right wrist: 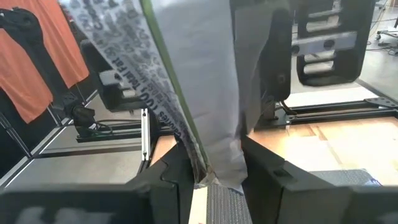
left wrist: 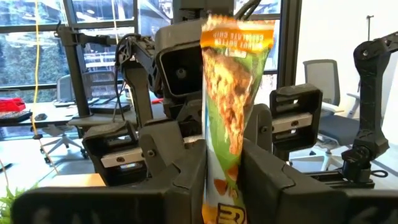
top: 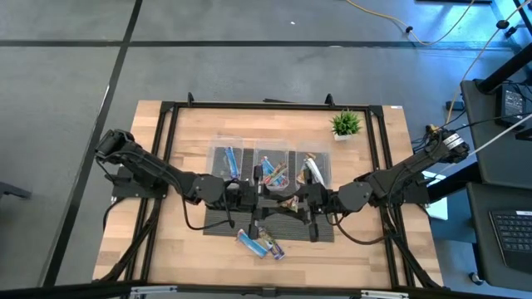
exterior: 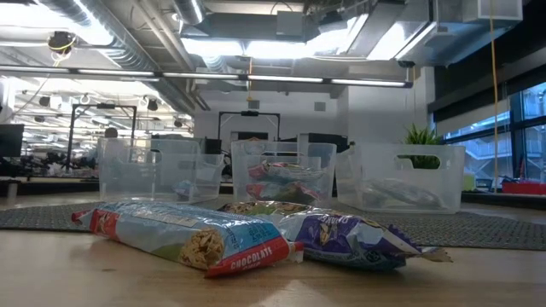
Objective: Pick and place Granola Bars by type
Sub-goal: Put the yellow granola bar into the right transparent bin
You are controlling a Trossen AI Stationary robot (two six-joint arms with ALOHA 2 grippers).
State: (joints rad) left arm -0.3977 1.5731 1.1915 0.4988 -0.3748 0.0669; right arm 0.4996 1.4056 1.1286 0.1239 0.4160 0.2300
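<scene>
Fingers of the left gripper (left wrist: 224,180) pinch one end of a tan-gold and green foil-wrapped granola bar (left wrist: 235,93), which lies about level between the two grippers, long axis pointing straight out from the wrist. The right gripper (right wrist: 214,171) is likewise closed on the other end of the same bar, its silvery back with a green edge (right wrist: 193,81) also running lengthwise away from its fingers. In the high view the two grippers face each other over the middle of the dark grey mat (top: 218,218), the left gripper (top: 248,198) and right gripper (top: 301,199) near one another and just on the near side of the row of three clear square plastic bins (top: 268,154).

The held bar's bin therefore lies ahead of both tools, toward the far edge of the wooden table (top: 366,249). The left arm is nearer the left and middle bins, the right arm nearer the right bin. Which bin matches the held bar I cannot tell for certain; the middle one shows several colourful wrappers in the low view.

More bars lie loose in front of the mat: a blue and red wrapped bar (exterior: 192,239) and a purple wrapped bar (exterior: 350,239), both flat, long axes roughly across the table.

A small green potted plant (top: 346,124) stands beyond the right bin.
</scene>
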